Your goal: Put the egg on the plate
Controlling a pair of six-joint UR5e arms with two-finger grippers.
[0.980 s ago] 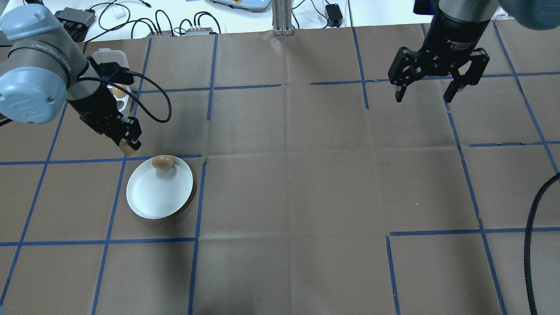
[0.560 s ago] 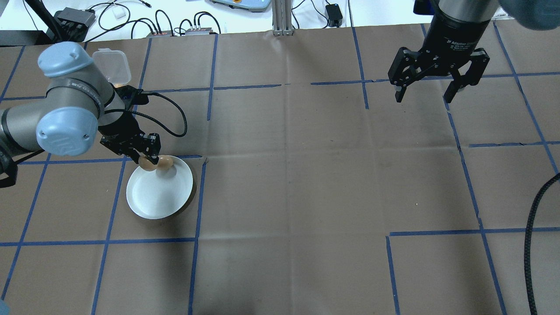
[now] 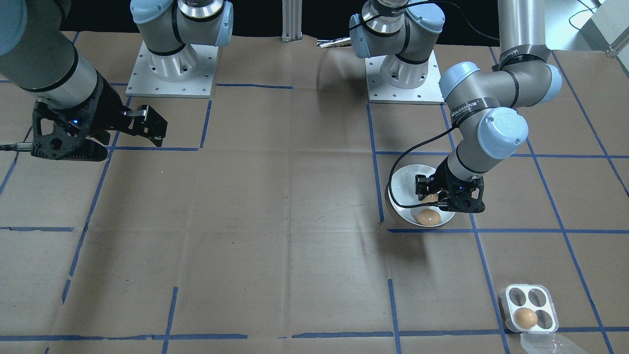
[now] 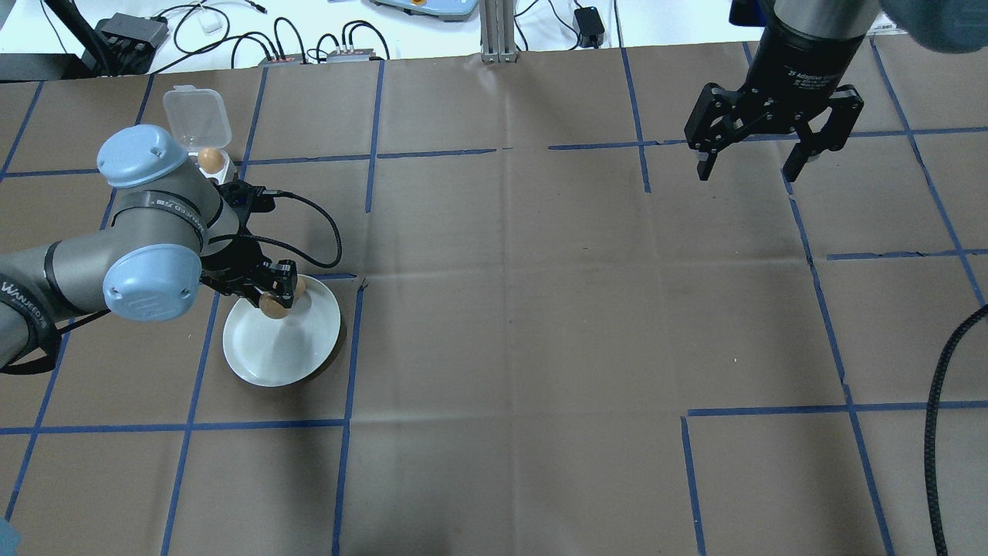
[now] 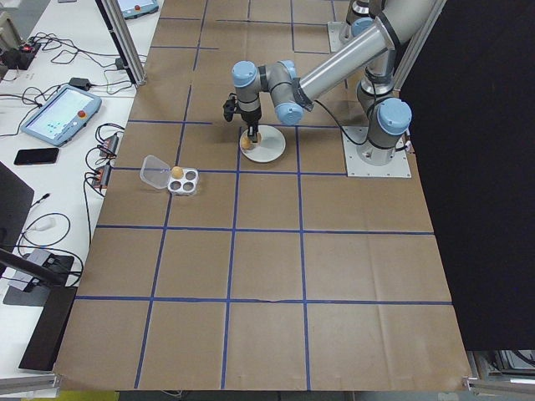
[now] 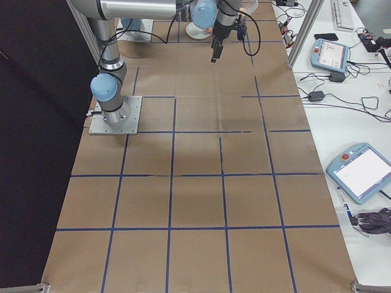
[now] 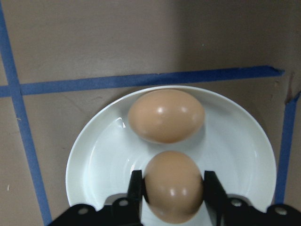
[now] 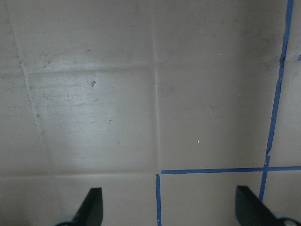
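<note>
The round white plate [image 4: 278,351] lies on the brown table cover at the left. One brown egg [image 7: 166,115] rests on the plate [image 7: 84,155] near its far rim. My left gripper [image 7: 174,193] is shut on a second brown egg [image 7: 174,186] and holds it just over the plate's inside, close beside the first. The front-facing view shows the held egg [image 3: 431,197] in the left gripper [image 3: 442,199] behind the lying egg [image 3: 428,217]. My right gripper [image 4: 749,162] hangs open and empty over bare table far to the right.
A small square four-cup egg tray [image 3: 506,295] with one egg [image 3: 525,318] and an open clear lid [image 4: 197,116] stands beyond the plate. Cables and boxes [image 4: 309,46] line the far edge. A thick black cable [image 4: 938,432] runs along the right side.
My left arm has carried the egg from beside the tray to over the plate and lowered it next to the lying egg. The right arm has not moved.
</note>
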